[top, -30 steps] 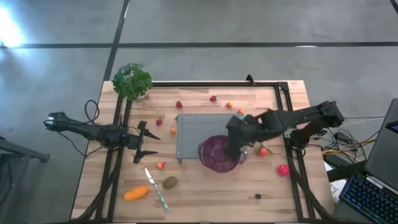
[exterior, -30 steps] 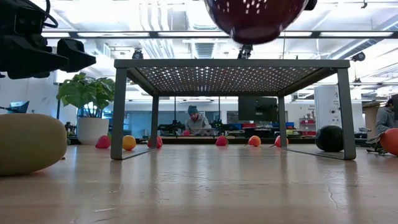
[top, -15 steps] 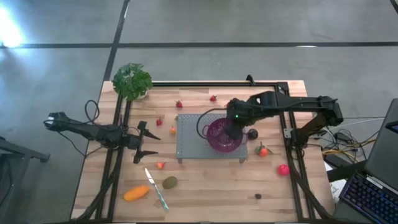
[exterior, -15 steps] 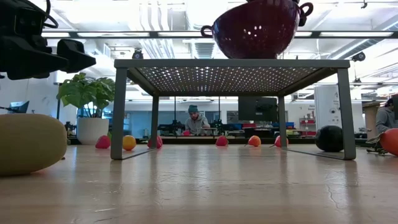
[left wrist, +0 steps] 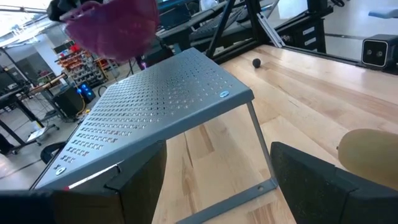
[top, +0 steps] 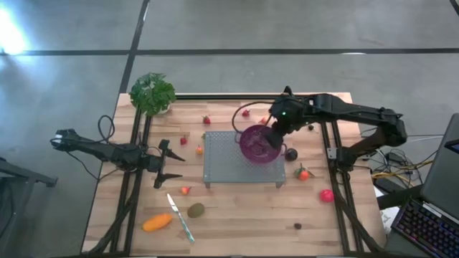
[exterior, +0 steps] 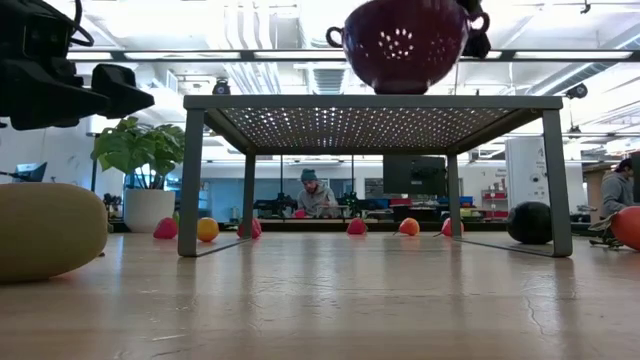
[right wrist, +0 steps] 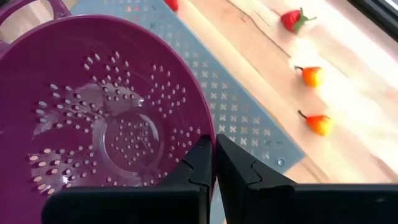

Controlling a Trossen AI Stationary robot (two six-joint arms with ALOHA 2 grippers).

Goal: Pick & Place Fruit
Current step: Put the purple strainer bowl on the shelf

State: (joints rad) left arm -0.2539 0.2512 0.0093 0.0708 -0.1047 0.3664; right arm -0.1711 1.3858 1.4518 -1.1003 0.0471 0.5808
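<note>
Colander (top: 258,143), purple, clamped at its rim by right tool (right wrist: 214,163) above perforated metal stand (top: 222,156); left tool (top: 172,166) spread apart, empty, over desk (top: 244,222).

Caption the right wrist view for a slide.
Right gripper shut on the purple colander rim, above the perforated metal rack.

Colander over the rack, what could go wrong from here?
1. The right gripper pinches only the rim of the colander, so it could tilt or slip.
2. It hangs above the far right corner of the rack; set down there, it might tip off onto the dark fruit.
</note>
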